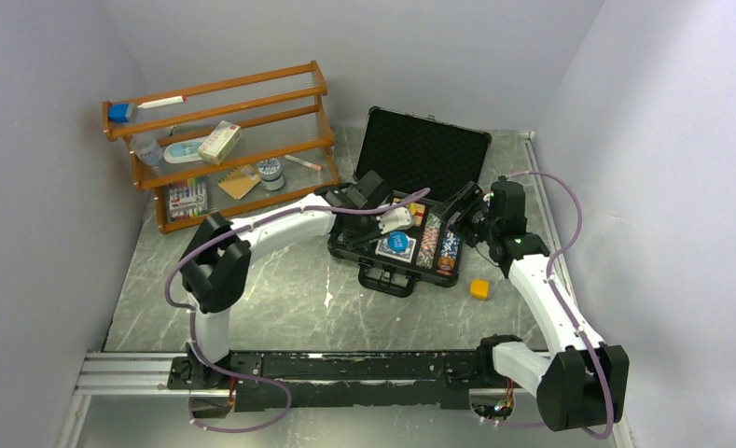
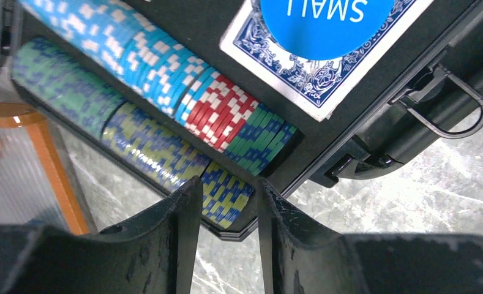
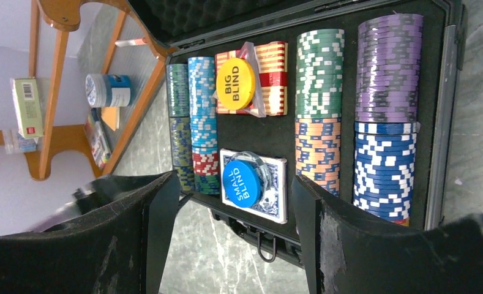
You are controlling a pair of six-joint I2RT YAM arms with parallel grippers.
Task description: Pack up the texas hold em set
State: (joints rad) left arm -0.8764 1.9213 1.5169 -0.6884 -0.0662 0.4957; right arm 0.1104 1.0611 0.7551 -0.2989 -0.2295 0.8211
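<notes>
The black case (image 1: 423,149) lies open at the table's middle, its foam lid upright. Its tray (image 3: 286,131) holds rows of striped poker chips (image 3: 318,73). A yellow BIG BLIND button (image 3: 235,84) lies on a red card deck (image 3: 274,78). A blue SMALL BLIND button (image 3: 242,182) lies on a blue deck (image 3: 274,195). My left gripper (image 1: 394,217) hovers over the tray's left end. In the left wrist view it (image 2: 229,199) is narrowly open and empty above yellow-blue chips (image 2: 226,196). My right gripper (image 3: 232,184), also in the top view (image 1: 459,213), is wide open and empty over the tray's back right part.
An orange wooden rack (image 1: 224,140) with small items stands at the back left. A small orange cube (image 1: 479,288) lies on the table right of the case. The case's handle (image 1: 387,280) faces the arms. Walls close in on both sides.
</notes>
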